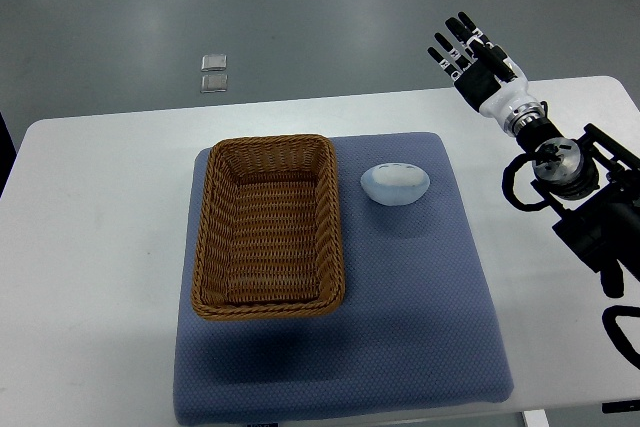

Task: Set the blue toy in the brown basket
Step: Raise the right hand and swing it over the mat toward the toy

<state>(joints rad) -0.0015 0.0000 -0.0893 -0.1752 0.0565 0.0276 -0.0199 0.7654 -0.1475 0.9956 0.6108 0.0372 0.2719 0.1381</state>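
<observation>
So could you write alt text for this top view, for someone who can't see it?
A pale blue toy lies on a blue mat just right of an empty brown wicker basket, on a white table. The robot's right hand hovers open near the table's far right edge, holding nothing.

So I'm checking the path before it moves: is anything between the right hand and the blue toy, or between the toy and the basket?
Nothing visible. Bare table and mat lie between the right hand and the blue toy; the brown basket sits just beside it, empty.
</observation>
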